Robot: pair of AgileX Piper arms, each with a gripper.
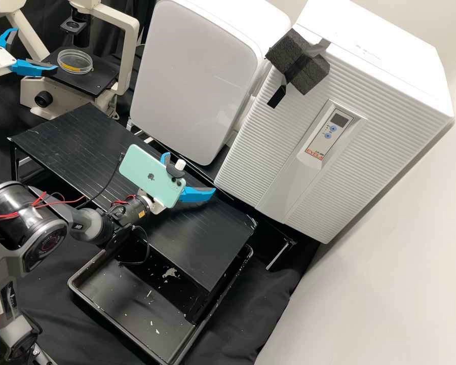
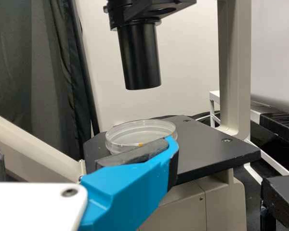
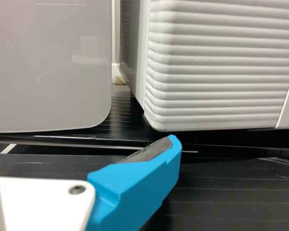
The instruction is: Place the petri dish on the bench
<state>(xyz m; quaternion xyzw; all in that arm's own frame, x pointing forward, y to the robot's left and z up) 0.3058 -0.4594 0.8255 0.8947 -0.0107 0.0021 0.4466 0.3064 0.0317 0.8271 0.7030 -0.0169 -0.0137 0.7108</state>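
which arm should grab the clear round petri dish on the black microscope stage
Likely left: the open blue left pincer is beside the dish; the open blue right pincer hangs over the black bench, farther away.

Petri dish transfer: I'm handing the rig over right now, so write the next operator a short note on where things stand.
Left gripper: jaws open, empty, near the dish.
Right gripper: jaws open, empty, above the black bench.
Petri dish: on the black microscope stage, held by neither gripper.
Done: nothing placed yet.
Left: grip the dish, lift it off the stage, set it on the bench and release.
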